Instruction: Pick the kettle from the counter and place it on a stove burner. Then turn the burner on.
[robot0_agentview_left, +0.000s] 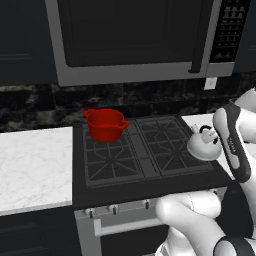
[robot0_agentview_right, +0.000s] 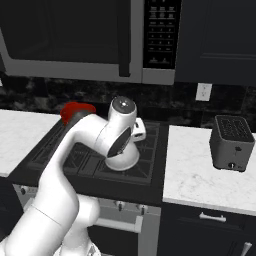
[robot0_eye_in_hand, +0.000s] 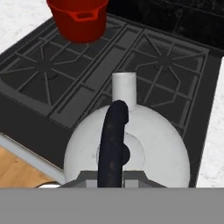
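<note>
The white-silver kettle (robot0_agentview_left: 202, 146) (robot0_agentview_right: 122, 159) (robot0_eye_in_hand: 148, 140) is over the front-right part of the black cooktop, spout pointing toward the back. My gripper (robot0_eye_in_hand: 112, 177) is shut on its thin dark handle (robot0_eye_in_hand: 113, 135) from above. Whether the kettle's base touches the grate below I cannot tell. The stove burner (robot0_agentview_left: 107, 162) (robot0_eye_in_hand: 40, 70), front left with its star-shaped grate, lies bare to the kettle's left. In the right base view my hand and forearm cover most of the kettle's top.
A red two-handled pot (robot0_agentview_left: 105, 125) (robot0_agentview_right: 75, 111) (robot0_eye_in_hand: 78, 17) sits on the rear-left burner. A microwave (robot0_agentview_left: 130, 40) hangs low over the stove. A toaster (robot0_agentview_right: 231, 142) stands on the right counter. Knobs (robot0_agentview_left: 115, 209) line the stove's front.
</note>
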